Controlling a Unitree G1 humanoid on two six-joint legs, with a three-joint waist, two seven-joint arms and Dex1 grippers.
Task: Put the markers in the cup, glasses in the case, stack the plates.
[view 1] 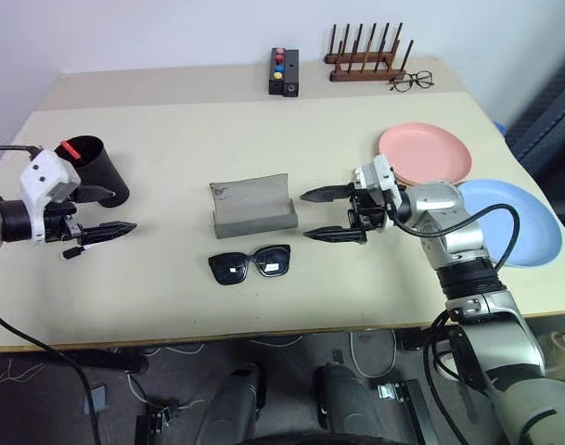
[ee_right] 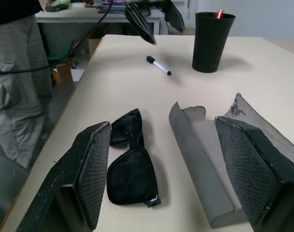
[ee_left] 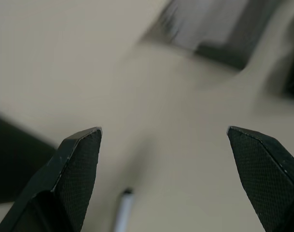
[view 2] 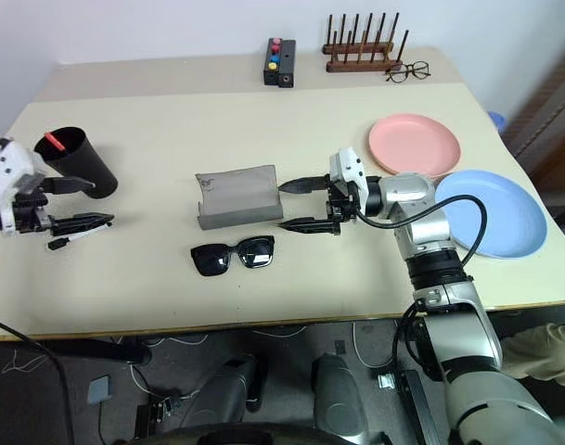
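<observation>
A robot test lab, by the look of it: a plain beige table (view 1: 171,306) with loose cables (view 1: 41,371) trailing beneath, a button box (view 1: 283,71) at its back edge, and cluttered benches (ee_right: 89,12) beyond, a person (ee_right: 16,72) standing by.

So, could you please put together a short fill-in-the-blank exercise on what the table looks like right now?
1. The red-ended marker stands inside the black ____.
2. The white marker lies on the table, below the left ____.
3. The grey case lies with its lid ____.
4. The sunglasses lie on the table, ____ the case.

Missing words: cup; pincer; open; outside
</observation>
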